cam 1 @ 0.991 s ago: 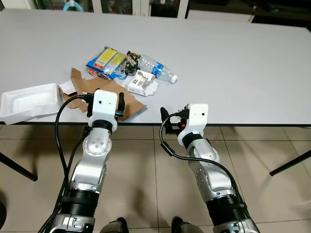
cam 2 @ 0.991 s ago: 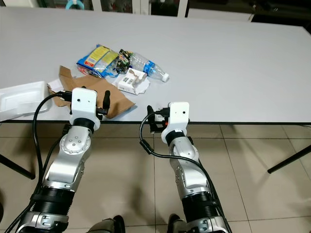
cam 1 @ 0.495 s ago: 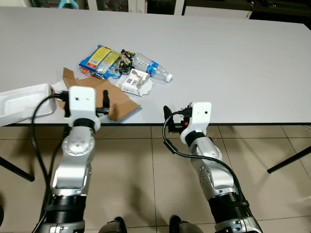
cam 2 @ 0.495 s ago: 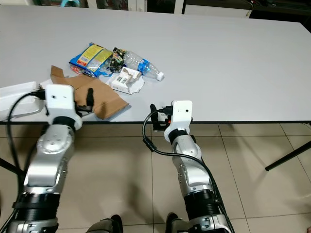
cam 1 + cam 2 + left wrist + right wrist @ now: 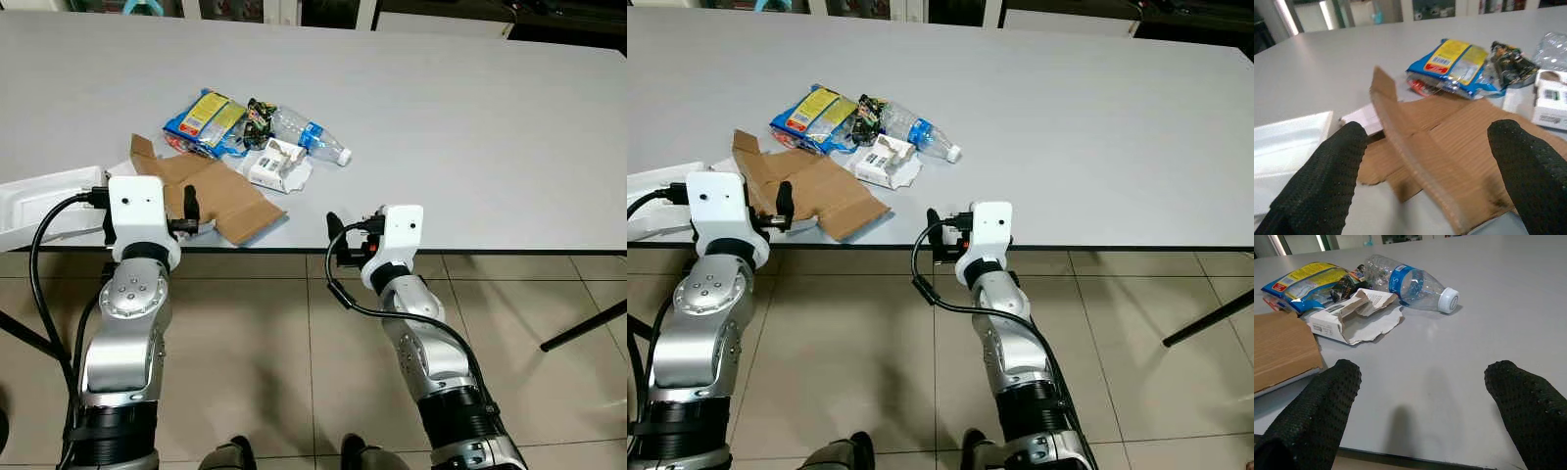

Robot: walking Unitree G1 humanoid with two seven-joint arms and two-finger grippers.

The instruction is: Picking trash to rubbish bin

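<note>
The left gripper (image 5: 1425,161) is held wide apart and empty at the table's near edge, lower left of the frame, aimed at the cardboard sheet (image 5: 211,191). The right gripper (image 5: 1422,396) is likewise spread and empty at the edge, lower centre. Nothing appears binned yet: cardboard, snack packet (image 5: 208,119), plastic bottle (image 5: 312,136), torn white box (image 5: 275,166) and foam tray (image 5: 44,196) are all left on the table (image 5: 470,117).

no legible text, labels blurred
</note>
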